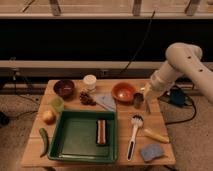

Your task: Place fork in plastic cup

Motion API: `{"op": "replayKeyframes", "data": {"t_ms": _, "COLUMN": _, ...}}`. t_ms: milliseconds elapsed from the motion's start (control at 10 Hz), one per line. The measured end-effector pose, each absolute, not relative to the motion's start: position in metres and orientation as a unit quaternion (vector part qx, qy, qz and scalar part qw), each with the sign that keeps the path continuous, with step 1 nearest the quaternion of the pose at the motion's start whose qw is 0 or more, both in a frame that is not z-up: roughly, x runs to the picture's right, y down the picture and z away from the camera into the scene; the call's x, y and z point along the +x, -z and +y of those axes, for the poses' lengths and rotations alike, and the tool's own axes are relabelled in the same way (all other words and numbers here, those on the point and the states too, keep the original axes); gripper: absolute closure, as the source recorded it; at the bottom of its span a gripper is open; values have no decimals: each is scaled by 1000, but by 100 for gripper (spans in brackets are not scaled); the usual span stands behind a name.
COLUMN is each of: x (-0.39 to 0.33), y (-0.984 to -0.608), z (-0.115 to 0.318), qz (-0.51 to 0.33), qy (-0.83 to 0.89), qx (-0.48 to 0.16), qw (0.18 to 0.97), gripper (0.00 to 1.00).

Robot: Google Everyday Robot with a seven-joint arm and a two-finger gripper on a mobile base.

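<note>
Your gripper [147, 100]: raised at bench [32, 150] right side, just beside grey metal cup [138, 100]; jaws state cannot tell. Fork [107, 103]: slim, silvery, flat on grey cloth [101, 97], mid-bench. Plastic cup [57, 103]: left side, well apart.

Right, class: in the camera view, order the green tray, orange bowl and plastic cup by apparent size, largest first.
Largest to smallest: green tray, orange bowl, plastic cup. The gripper hangs beside the grey metal cup.

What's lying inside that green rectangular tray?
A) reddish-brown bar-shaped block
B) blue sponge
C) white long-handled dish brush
A: the reddish-brown bar-shaped block lies in the green rectangular tray; the gripper hangs beside the grey metal cup, outside the tray.
</note>
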State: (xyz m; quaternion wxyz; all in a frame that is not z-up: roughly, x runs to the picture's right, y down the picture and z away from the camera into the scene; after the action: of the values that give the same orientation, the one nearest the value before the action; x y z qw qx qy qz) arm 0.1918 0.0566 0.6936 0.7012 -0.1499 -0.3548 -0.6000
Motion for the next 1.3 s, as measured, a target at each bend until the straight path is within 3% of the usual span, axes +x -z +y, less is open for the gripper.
{"op": "replayKeyframes", "data": {"t_ms": 1000, "x": 160, "y": -688, "z": 65, "qz": -384, "qy": 614, "qx": -139, "qw": 675, "gripper": 100}}
{"op": "replayKeyframes", "data": {"t_ms": 1300, "x": 107, "y": -684, "z": 65, "qz": -396, "qy": 643, "qx": -123, "qw": 644, "gripper": 100}}
